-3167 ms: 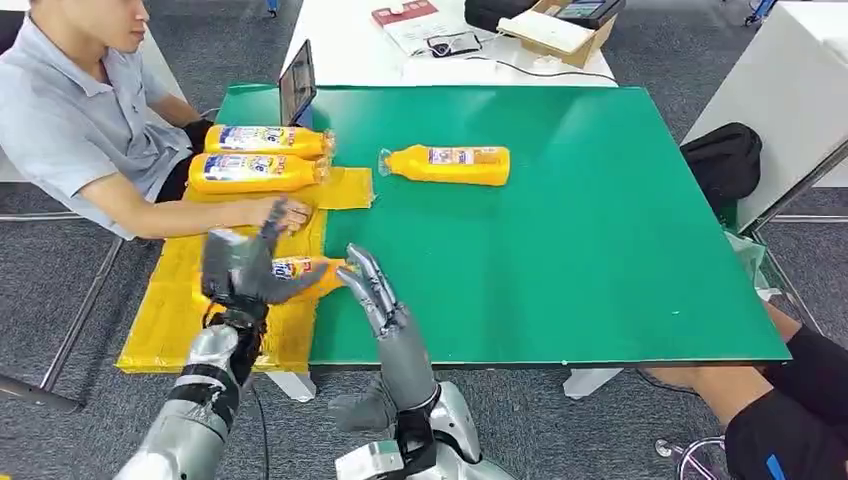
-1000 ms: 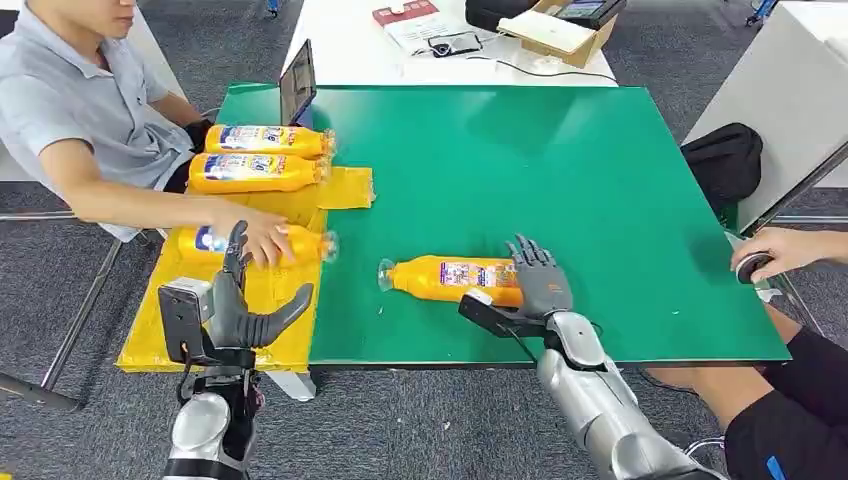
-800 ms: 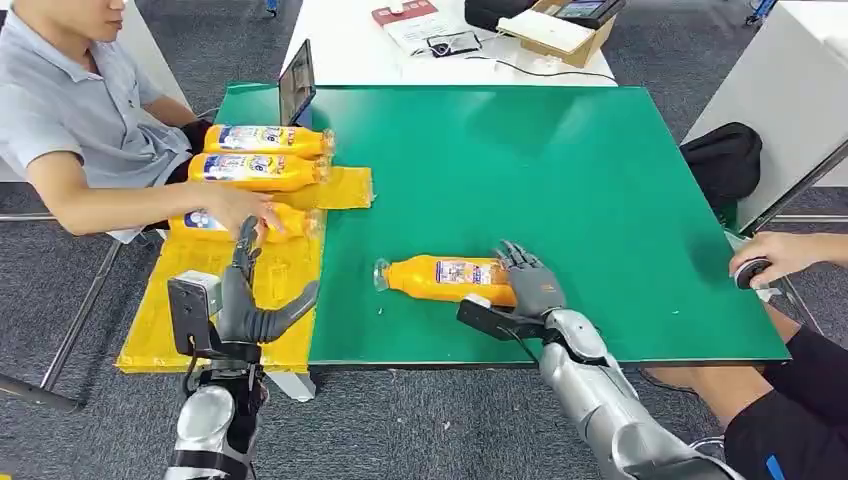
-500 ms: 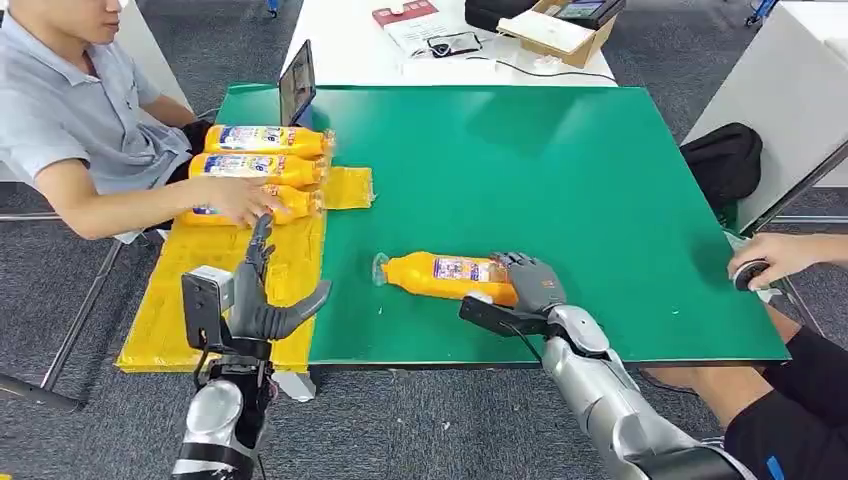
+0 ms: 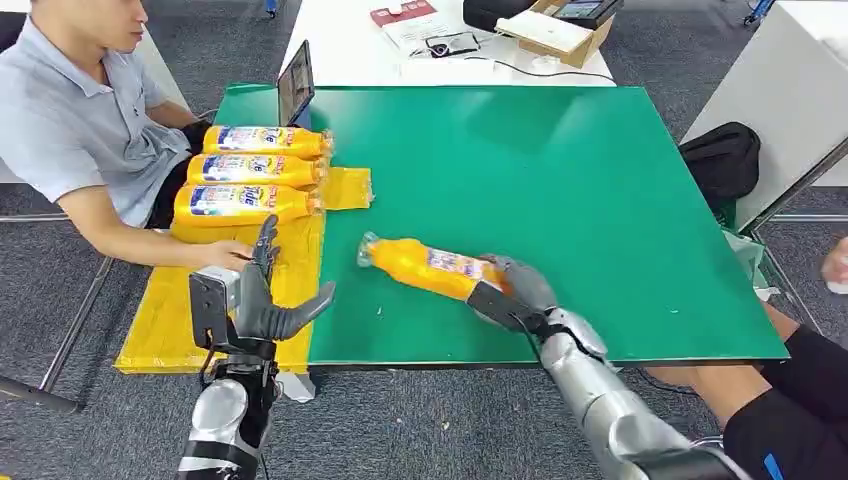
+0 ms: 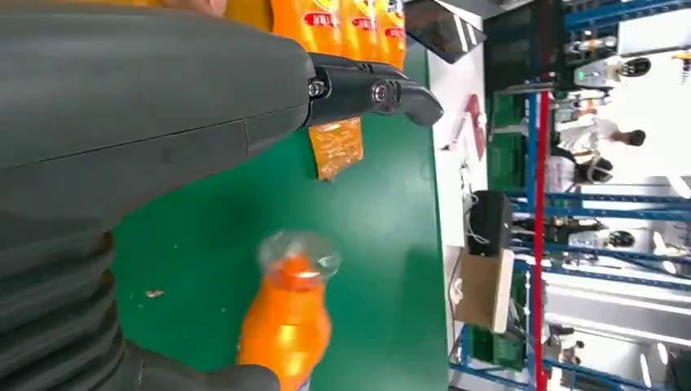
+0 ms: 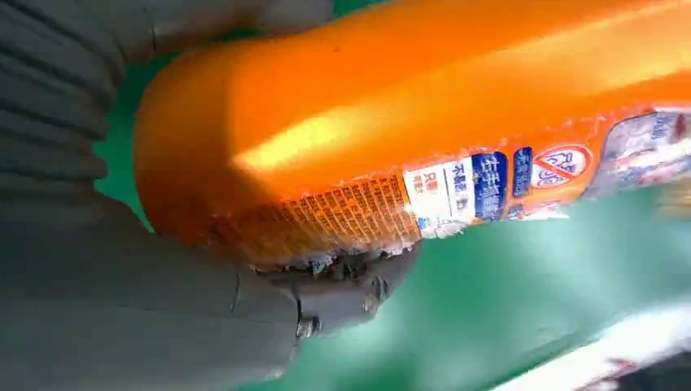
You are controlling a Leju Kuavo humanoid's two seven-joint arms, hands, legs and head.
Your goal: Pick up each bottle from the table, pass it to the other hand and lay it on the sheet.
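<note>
We see three bottles (image 5: 245, 170) on the sheet (image 5: 240, 290) at 10 o'clock | right robot hand (image 5: 515, 290) grips the fourth (image 5: 430, 268) above the surface (image 5: 600, 220) | left robot hand (image 5: 262, 305) spread, empty | handover and laying remain

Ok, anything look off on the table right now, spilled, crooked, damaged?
Nothing spilled or damaged. Three bottles lie in a neat row on the yellow sheet. The fourth bottle sits slanted only because the right hand grips its base. The left hand waits, holding nothing.
</note>
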